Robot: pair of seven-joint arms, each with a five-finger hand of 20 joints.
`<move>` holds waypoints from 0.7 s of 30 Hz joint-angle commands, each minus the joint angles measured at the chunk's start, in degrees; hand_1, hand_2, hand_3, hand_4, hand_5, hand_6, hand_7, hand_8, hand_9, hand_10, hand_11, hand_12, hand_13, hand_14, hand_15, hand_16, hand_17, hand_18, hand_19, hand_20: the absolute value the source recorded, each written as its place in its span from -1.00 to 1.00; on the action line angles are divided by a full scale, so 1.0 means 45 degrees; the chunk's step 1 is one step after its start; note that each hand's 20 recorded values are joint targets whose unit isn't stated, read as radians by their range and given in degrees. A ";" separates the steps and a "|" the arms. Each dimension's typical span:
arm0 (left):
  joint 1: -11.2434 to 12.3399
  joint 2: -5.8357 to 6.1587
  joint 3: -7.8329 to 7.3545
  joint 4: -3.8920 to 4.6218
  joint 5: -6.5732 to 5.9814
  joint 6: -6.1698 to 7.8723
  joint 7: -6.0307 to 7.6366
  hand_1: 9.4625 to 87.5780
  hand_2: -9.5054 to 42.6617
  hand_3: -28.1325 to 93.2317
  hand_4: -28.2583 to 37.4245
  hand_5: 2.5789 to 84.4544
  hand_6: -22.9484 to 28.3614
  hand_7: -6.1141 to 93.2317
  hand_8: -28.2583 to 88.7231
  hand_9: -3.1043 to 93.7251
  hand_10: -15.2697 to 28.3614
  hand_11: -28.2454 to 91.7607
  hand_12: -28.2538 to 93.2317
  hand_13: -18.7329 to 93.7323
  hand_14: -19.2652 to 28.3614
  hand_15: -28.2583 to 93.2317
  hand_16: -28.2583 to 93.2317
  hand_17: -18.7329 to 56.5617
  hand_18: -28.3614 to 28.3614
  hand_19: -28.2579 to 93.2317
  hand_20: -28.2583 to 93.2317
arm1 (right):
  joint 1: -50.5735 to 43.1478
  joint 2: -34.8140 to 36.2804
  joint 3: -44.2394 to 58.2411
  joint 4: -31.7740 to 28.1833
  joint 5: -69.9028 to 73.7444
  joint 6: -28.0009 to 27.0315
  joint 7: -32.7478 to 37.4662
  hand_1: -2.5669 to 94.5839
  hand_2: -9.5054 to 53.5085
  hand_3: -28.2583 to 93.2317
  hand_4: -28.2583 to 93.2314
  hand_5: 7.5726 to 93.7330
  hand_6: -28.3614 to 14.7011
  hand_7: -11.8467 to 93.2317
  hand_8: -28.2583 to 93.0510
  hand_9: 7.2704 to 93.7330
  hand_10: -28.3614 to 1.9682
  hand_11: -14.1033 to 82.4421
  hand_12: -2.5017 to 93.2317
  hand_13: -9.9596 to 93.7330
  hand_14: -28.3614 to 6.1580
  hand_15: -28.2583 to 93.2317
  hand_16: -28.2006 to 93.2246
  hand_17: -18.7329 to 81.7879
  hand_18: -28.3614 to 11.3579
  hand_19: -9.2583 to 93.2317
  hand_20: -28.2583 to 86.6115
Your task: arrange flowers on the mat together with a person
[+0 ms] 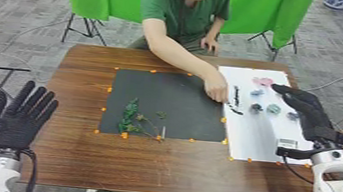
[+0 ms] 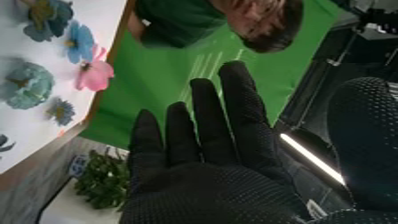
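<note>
At the left, the robot's left hand is beside the brown table, its fingers straight and spread. Next comes the black mat, with small orange marks along its edges. On its near part, toward the left, is a tall leafy green sprig; a small sprig is just to the right of it, and a thin stem is nearer the mat's front edge. A person reaches over from the far side of the table, with one hand low at the black mat's right edge, near a dark sprig on the white mat. I cannot tell whether that hand is touching anything. Farther right on the white mat, a pink flower is near the far end, with a blue flower below it. Closer in are a dark bluish flower, a pale blue-green flower and a grey-blue flower. The robot's right hand is over the white mat's right side, fingers straight and slightly apart, thumb well away from them, fingertips near the pink flower.
</note>
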 commanded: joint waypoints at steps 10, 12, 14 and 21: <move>0.0264 -0.0127 -0.0006 -0.0041 -0.0012 0.0066 0.0031 -0.65 -0.23 0.61 -1.00 0.01 0.13 -0.70 -0.67 -0.12 0.35 -0.29 -0.41 -0.16 0.40 -0.11 -0.64 -0.55 0.40 -0.15 -0.35 | -0.0128 -0.0201 0.0193 -0.0146 0.0909 -0.0778 0.0404 -0.54 -0.59 0.67 -0.89 -0.04 0.16 -0.53 -0.71 -0.24 0.06 -0.62 -0.76 -0.36 0.12 -0.41 -0.51 -0.36 -0.12 -0.81 -0.25; 0.0282 -0.0132 -0.0006 -0.0048 -0.0049 0.0088 0.0059 -0.65 -0.23 0.61 -1.00 0.00 0.13 -0.70 -0.67 -0.12 0.35 -0.29 -0.41 -0.16 0.41 -0.10 -0.64 -0.56 0.40 -0.15 -0.34 | -0.0187 -0.0275 0.0228 -0.0154 0.0839 -0.0945 0.0451 -0.53 -0.59 0.67 -0.89 -0.05 0.16 -0.53 -0.71 -0.25 0.06 -0.62 -0.76 -0.36 0.09 -0.40 -0.50 -0.36 -0.16 -0.81 -0.24; 0.0303 -0.0141 -0.0015 -0.0064 -0.0025 0.0081 0.0087 -0.65 -0.23 0.61 -1.00 0.00 0.13 -0.70 -0.67 -0.12 0.35 -0.29 -0.41 -0.16 0.41 -0.10 -0.64 -0.56 0.40 -0.15 -0.34 | -0.0191 -0.0322 0.0225 -0.0151 0.0815 -0.1114 0.0528 -0.53 -0.60 0.67 -0.89 -0.05 0.16 -0.53 -0.71 -0.25 0.06 -0.62 -0.76 -0.36 0.09 -0.40 -0.50 -0.36 -0.17 -0.80 -0.24; 0.0204 -0.0224 -0.0043 -0.0035 0.0041 0.0106 -0.0020 -0.65 -0.23 0.62 -1.00 0.00 0.13 -0.70 -0.67 -0.12 0.35 -0.29 -0.41 -0.16 0.42 -0.09 -0.64 -0.57 0.41 -0.14 -0.34 | -0.0037 -0.0340 0.0028 -0.0083 0.0726 -0.1175 0.0607 -0.52 -0.61 0.67 -0.89 -0.05 0.15 -0.53 -0.71 -0.26 0.05 -0.62 -0.75 -0.36 0.06 -0.40 -0.49 -0.36 -0.22 -0.78 -0.23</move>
